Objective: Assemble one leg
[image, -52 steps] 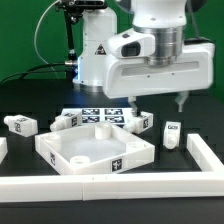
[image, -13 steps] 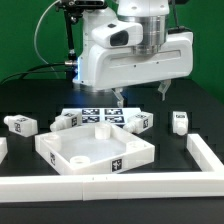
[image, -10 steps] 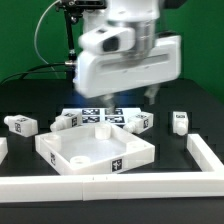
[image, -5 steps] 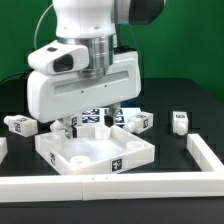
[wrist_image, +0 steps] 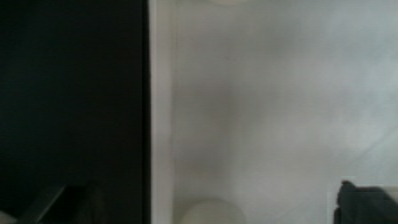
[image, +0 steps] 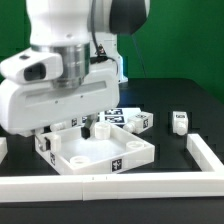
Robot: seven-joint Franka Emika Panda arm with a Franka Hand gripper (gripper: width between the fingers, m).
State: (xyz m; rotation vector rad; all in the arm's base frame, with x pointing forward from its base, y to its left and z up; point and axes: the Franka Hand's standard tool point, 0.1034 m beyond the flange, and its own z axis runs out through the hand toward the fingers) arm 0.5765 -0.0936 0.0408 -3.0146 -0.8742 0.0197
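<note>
Step in hand, likely: reaching for the panel's left side. The gripper [image: 65, 134] hangs spread and empty over the panel [image: 120, 160]; a leg [image: 72, 124] lies beside it, partly hidden. Next: centre, lower, pinch squarely.

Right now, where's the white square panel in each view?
Exterior view: the white square panel sits low at centre, its left corner partly hidden behind a finger.
Wrist view: too blurred to be sure; the broad pale area is probably its surface.
Shared landmark: the black table, likely the dark band bordering that pale area.
</note>
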